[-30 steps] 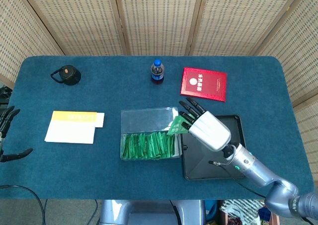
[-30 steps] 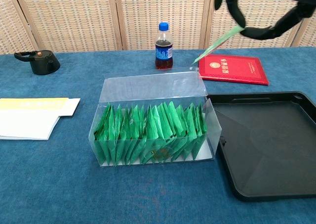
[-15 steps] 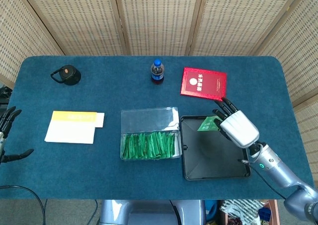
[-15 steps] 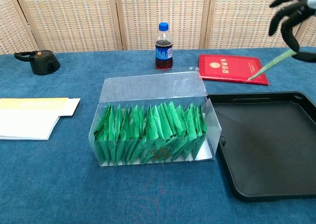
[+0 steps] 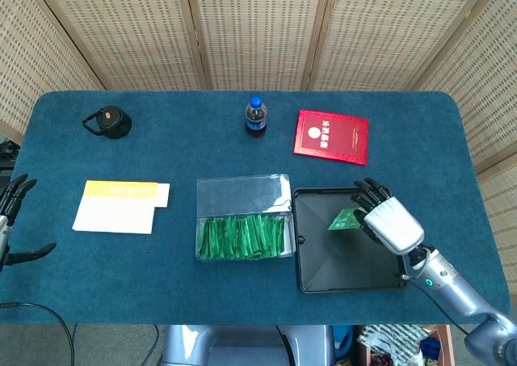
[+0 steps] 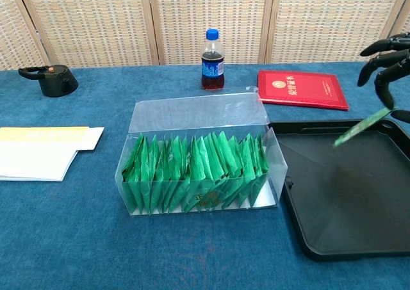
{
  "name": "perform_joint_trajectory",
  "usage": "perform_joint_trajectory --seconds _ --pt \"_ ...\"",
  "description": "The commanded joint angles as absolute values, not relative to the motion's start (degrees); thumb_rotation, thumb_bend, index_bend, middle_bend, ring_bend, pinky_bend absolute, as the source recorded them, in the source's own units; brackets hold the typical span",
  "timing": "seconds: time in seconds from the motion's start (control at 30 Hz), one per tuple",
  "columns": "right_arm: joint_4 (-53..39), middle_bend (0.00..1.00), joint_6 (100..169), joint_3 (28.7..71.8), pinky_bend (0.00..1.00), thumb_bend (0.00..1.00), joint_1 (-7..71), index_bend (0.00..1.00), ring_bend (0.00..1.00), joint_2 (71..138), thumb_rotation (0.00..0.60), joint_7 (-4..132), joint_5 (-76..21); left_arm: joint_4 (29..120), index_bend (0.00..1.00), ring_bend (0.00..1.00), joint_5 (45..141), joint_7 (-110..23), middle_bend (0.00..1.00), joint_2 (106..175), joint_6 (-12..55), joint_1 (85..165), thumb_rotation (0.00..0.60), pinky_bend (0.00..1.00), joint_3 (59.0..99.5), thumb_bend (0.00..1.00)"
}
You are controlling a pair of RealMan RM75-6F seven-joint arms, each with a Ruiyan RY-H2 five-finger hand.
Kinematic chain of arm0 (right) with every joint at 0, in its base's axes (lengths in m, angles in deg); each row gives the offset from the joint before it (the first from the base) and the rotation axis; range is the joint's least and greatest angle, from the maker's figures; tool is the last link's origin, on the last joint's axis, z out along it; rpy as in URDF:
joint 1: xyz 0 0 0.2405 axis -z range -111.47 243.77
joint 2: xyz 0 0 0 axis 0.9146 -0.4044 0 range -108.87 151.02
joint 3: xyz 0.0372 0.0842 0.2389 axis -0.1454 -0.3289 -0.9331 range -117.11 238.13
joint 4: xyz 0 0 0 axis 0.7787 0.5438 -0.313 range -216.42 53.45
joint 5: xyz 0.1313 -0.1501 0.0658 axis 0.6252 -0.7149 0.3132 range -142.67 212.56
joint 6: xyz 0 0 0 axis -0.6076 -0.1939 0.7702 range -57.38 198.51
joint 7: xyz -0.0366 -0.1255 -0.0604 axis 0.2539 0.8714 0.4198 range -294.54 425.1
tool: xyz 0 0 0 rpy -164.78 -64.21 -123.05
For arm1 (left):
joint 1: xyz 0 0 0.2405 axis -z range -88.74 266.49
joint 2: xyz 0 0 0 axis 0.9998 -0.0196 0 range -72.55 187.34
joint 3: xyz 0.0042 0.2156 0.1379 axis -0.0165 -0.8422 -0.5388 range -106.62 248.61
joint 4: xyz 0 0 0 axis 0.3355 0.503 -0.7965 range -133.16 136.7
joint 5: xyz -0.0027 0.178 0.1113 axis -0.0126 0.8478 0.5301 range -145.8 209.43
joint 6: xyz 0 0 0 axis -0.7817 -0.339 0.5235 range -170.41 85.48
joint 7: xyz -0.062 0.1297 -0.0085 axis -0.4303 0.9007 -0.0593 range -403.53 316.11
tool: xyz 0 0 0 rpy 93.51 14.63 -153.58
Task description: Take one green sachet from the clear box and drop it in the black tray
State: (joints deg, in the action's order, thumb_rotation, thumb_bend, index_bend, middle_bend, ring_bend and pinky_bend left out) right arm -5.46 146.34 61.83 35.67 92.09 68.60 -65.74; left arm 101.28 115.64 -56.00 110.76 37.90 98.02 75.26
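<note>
The robot's right hand (image 5: 389, 223) hovers over the black tray (image 5: 323, 271) on the blue-covered bench (image 5: 242, 160), a single green sachet (image 5: 344, 219) pinched at the tips of its dark fingers (image 6: 382, 59) and hanging tilted above the tray's floor, clear of it in the chest view. The tray sits just to the right of the clear box (image 5: 243, 216), which stands open with a packed row of green sachets (image 6: 195, 172) upright inside it. The left hand (image 5: 10, 220) rests at the far left edge of the head view, off the bench, fingers spread apart and grasping nothing. Behind the box, near the back of the bench, a small bottle with a blue cap (image 5: 255, 117) stands upright, with a red booklet (image 5: 331, 136) lying flat to its right and a black round lid with a loop handle (image 5: 107, 123) well off to the left. A stack of white and yellow paper (image 5: 119, 205) lies flat to the left of the clear box, apart from it. Woven screen panels (image 5: 258, 31) close off the scene behind the bench.
</note>
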Motion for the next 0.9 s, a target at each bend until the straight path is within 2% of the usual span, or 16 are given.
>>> perform_joint_trajectory --seconds 0.03,0.07,0.13,0.3,0.4,0.47,0.57,0.7,0.9 --pt "-4.91 0.07 147.05 62.22 0.18 0.36 36.16 0.16 0.10 91.52 0.600 68.49 -66.29 101.28 0.00 0.00 115.65 -56.07 0.00 110.74 37.97 97.97 0.600 0.00 75.25 0.12" --pt "-4.06 0.02 147.49 62.19 0.18 0.29 36.63 0.09 0.07 91.08 0.600 69.03 -66.07 101.29 0.00 0.00 115.66 -56.12 0.00 110.70 37.99 97.95 0.600 0.00 75.24 0.12" --pt "-2.62 0.00 148.26 62.04 0.17 0.22 37.22 0.04 0.04 90.36 0.600 70.06 -66.01 101.30 0.00 0.00 115.71 -56.22 0.00 110.64 38.00 97.94 0.600 0.00 75.23 0.12" --pt "0.66 0.00 152.14 61.67 0.14 0.21 39.53 0.04 0.03 88.20 0.600 71.75 -66.36 101.26 0.00 0.00 115.88 -56.37 0.00 110.59 38.19 97.87 0.600 0.00 75.23 0.12" --pt "4.19 0.00 156.32 61.45 0.07 0.19 42.93 0.04 0.01 86.83 0.600 71.49 -64.84 101.24 0.00 0.00 115.98 -56.39 0.00 110.57 38.41 97.80 0.600 0.00 75.24 0.12" --pt "5.80 0.00 158.89 61.37 0.02 0.11 45.52 0.03 0.00 86.46 0.600 71.45 -63.26 101.22 0.00 0.00 116.16 -56.23 0.00 110.62 38.60 97.74 0.600 0.00 75.21 0.12" --pt "7.58 0.00 161.18 61.15 0.00 0.01 49.05 0.00 0.00 86.43 0.600 72.17 -59.71 101.26 0.00 0.00 116.65 -55.72 0.00 110.74 38.93 97.69 0.600 0.00 75.12 0.12" --pt "9.38 0.00 163.62 60.21 0.00 0.00 52.79 0.00 0.00 86.84 0.600 73.42 -55.65 101.21 0.00 0.00 117.66 -54.79 0.00 110.85 40.36 97.16 0.600 0.00 74.91 0.12" --pt "8.04 0.00 166.68 59.07 0.00 0.00 55.56 0.00 0.00 88.96 0.600 71.70 -55.04 101.81 0.00 0.00 118.16 -53.32 0.00 110.99 42.52 96.06 0.600 0.00 74.79 0.12"
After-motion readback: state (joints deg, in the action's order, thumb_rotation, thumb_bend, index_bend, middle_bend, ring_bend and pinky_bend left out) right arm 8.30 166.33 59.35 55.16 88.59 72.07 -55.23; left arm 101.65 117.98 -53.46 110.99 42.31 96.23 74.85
